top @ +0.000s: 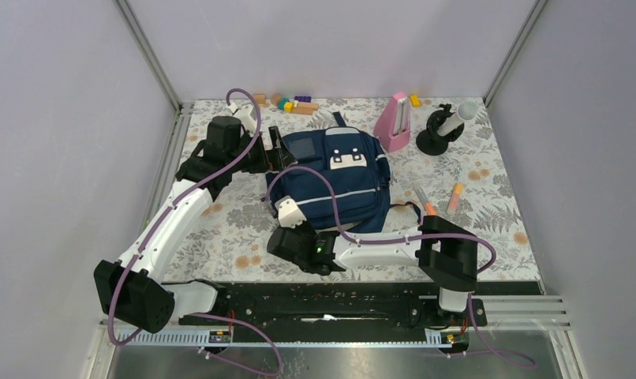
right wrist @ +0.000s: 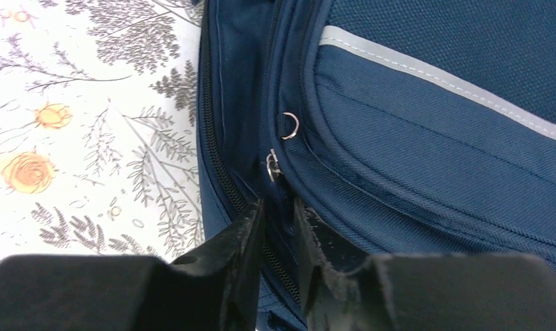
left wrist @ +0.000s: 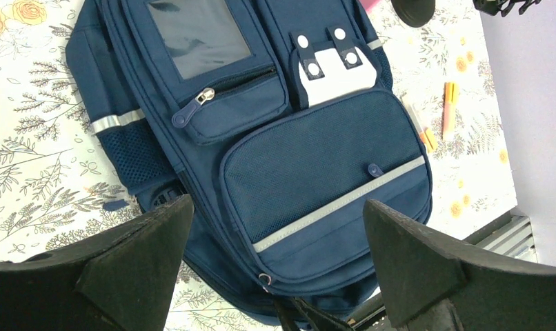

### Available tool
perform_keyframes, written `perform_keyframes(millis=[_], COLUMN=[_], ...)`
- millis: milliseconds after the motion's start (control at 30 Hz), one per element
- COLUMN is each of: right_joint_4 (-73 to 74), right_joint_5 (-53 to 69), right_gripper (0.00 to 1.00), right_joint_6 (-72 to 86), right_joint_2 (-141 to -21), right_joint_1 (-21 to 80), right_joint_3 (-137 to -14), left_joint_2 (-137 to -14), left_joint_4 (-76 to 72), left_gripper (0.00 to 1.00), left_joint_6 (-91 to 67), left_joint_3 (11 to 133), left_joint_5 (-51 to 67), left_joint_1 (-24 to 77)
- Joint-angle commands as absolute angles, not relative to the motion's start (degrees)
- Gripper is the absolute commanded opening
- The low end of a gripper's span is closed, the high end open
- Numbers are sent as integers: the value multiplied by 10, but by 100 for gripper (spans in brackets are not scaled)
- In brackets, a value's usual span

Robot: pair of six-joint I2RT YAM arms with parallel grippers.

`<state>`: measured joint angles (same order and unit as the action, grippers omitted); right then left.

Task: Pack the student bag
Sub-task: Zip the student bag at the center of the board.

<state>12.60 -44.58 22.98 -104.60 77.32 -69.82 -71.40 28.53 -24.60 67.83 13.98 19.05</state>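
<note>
— While the bag point(top: 338, 178) lies flat on the table point(top: 220, 229), how are your hands?
— My left hand point(left wrist: 276, 207) is spread above it. My right hand point(right wrist: 276, 203) is nearly pressed together at its zip point(right wrist: 223, 172); pinching or not, I cannot tell.

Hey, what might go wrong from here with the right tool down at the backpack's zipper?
1. The right tool sits just short of the zipper slider, so it may pinch only student bag fabric and miss the pull.
2. The left tool hangs wide open above, so a tug may drag the unpinned bag.
</note>
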Motion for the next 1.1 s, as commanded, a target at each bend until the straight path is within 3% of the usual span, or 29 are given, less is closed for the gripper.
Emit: perform_keyframes(millis=[0,100,333,633,867,1067], right_joint_4=[131,106,94,43,-5,-38], right_joint_5=[-448,-428,-428,-391,-339,-343], right_gripper=[26,22,0,0,0,0], right_joint_6=[268,282,290,293,286,290], right_joint_2=[-1030,-1015,-980,-907,-891,-892], right_joint_1=[726,713,705,685,664,664], right_joint_3=[-673,-650,-638,-601,-568,-543], left_joint_2=[-699,-698,-701,-696,-652,-685], left_joint_4=[249,247,240,198,72,-30], left_gripper=[98,98,98,98,98,94], left_joint_6=[-251,-252,-257,-319,-420,-487], left_joint_3=[673,671,667,609,464,388], left_joint_5=[154,156,165,172,167,212], left_joint_1=[187,187,187,187,187,187])
